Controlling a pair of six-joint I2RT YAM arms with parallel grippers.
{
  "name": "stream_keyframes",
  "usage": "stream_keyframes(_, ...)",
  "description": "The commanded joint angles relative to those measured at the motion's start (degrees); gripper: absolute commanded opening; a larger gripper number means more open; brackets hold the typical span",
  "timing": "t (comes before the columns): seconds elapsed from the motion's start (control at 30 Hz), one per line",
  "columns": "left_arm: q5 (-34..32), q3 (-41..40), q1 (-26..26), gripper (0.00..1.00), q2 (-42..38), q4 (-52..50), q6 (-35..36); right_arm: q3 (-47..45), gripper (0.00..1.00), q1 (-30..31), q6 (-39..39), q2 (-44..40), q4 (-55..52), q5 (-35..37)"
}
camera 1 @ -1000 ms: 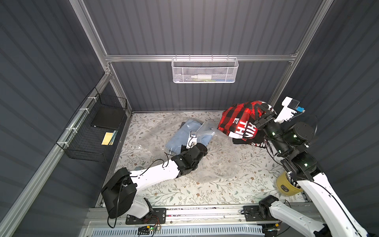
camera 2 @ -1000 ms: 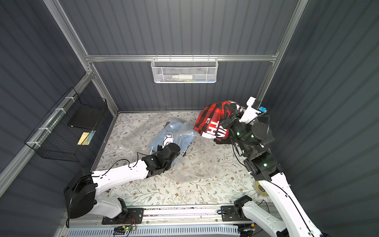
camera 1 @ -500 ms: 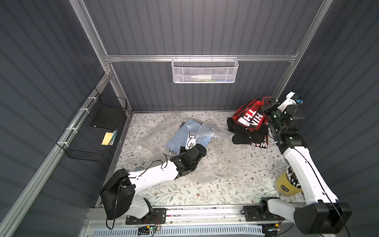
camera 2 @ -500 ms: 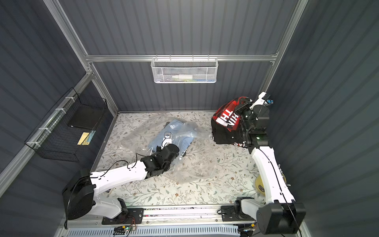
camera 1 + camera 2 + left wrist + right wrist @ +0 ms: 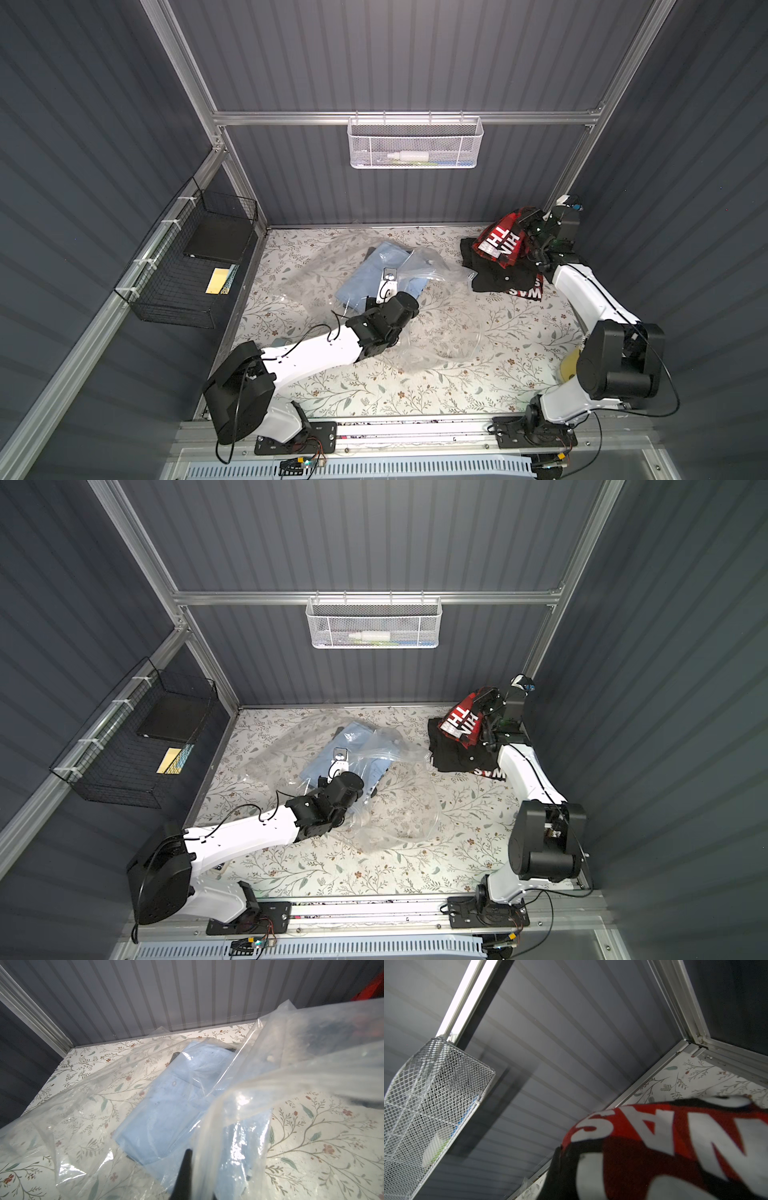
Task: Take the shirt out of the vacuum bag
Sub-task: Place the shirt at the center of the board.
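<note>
The vacuum bag [image 5: 440, 328] [image 5: 399, 808] lies crumpled and see-through in the middle of the floral table. A folded light-blue shirt [image 5: 370, 270] [image 5: 166, 1115] is still inside it. My left gripper [image 5: 401, 309] [image 5: 195, 1184] is shut on a bunched strip of the bag's plastic [image 5: 249, 1084]; one dark finger [image 5: 184, 1172] shows. A red, black and white shirt [image 5: 498, 245] [image 5: 461, 723] [image 5: 654, 1147] is outside the bag at the far right corner. My right gripper [image 5: 536, 232] [image 5: 488, 712] is shut on its top, and its lower part rests on the table.
A white mesh basket [image 5: 415, 143] hangs on the back wall and a black wire basket [image 5: 195, 266] on the left wall. A yellow pot of pens sits by the right arm's base. The back and right walls stand close to the right gripper.
The right arm has carried the red and black shirt to the far right corner and lowered it onto the table. The left gripper has stayed put on the bag.
</note>
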Motion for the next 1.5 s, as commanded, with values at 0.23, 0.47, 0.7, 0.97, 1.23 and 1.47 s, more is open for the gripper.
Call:
stream_keyframes(0.23, 0.81, 0.74, 0.43, 0.00, 1.24, -0.20, 0.96, -4.36, 0.00, -0.55, -0.80, 4.83, 13.16, 2.09)
stream_keyframes(0.47, 1.27, -0.28, 0.47, 0.00, 0.93, 0.23, 1.17, -16.27, 0.00, -0.64, -0.70, 5.01, 18.22, 7.37)
stream_keyframes(0.7, 1.60, -0.39, 0.38, 0.00, 0.74, 0.41, 1.44, -20.13, 0.00, -0.99, -1.94, 4.94, 18.42, 10.22)
stream_keyframes(0.97, 1.70, -0.72, 0.36, 0.00, 0.56, 0.78, 0.57, -23.18, 0.78, 0.28, -2.78, -0.07, 13.13, 13.60)
stream_keyframes(1.23, 1.27, -1.06, 0.43, 0.00, -0.48, 0.99, 0.45, -29.81, 0.82, 3.33, -2.27, -1.12, 16.94, 13.37)
stream_keyframes(1.47, 0.92, -1.41, 0.44, 0.00, -0.71, 0.85, 0.43, -28.40, 0.80, 4.23, -3.48, 3.57, 18.29, 13.89)
